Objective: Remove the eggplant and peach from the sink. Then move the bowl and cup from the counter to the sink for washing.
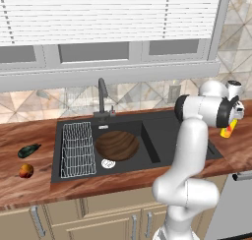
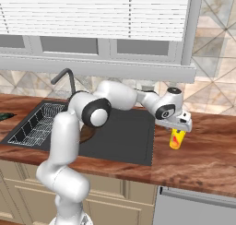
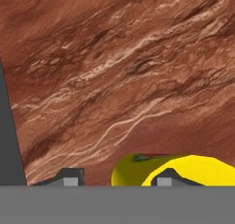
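I read the cup (image 3: pixel 174 170) as bright yellow with a thin red streak along its top edge, sitting at the right dark fingertip (image 3: pixel 166 178) in the hand view. Beyond the fingers, the counter (image 3: pixel 128 71) shows reddish-brown wood grain with pale cream veins. The sink (image 1: pixel 162 145) is flat black, its wire rack (image 1: pixel 78 149) light grey. The bowl (image 1: pixel 117 145) is brown with wood-grain banding. The eggplant (image 1: pixel 28 150) is blackish-green; the peach (image 1: pixel 26 171) orange-red.

Arm (image 1: pixel 189 150): glossy white rounded links, thick tubes, dark grey/black discs at joints. Wrist end has a white cap with dark ring. Claw (image 2: pixel 177 126) body light grey, small dark fingertips.
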Robot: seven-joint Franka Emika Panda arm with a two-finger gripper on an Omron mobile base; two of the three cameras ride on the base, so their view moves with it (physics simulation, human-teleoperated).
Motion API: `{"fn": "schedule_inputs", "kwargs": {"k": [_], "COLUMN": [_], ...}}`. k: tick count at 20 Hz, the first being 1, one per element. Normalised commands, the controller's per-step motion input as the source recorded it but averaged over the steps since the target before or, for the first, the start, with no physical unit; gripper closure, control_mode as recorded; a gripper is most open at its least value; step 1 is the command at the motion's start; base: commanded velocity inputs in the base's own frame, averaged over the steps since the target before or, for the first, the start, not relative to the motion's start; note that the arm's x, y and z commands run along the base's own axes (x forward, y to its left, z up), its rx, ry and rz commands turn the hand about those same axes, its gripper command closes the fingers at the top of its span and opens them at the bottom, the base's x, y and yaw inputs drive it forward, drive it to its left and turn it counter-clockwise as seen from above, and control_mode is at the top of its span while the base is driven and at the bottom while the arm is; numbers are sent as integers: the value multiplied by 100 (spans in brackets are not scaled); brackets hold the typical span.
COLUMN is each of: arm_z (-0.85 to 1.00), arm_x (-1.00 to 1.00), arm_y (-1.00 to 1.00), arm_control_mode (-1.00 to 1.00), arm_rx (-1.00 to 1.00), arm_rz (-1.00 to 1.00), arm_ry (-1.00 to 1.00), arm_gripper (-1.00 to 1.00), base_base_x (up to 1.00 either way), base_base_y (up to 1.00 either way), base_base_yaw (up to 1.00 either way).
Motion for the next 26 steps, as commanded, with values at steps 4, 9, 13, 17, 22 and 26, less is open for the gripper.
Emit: {"fn": "schedule_inputs", "kwargs": {"k": [4, 9, 13, 17, 22, 26], "arm_z": [-13, -13, -8, 5, 15, 18], "arm_x": [0, -1, 0, -6, -11, -11], "arm_y": [4, 4, 9, 14, 25, 28], "arm_control_mode": [-100, -100, -100, -100, -100, -100], "arm_rx": [0, 0, 0, 0, 0, 0], "arm_rz": [-2, -2, -1, 0, 0, 0], "arm_ry": [1, 0, 0, -2, -3, -6], "arm_gripper": [100, 100, 100, 100, 100, 100], "base_base_x": [0, 0, 0, 0, 0, 0], "base_base_y": [0, 0, 0, 0, 0, 0], "base_base_yaw": [0, 0, 0, 0, 0, 0]}}
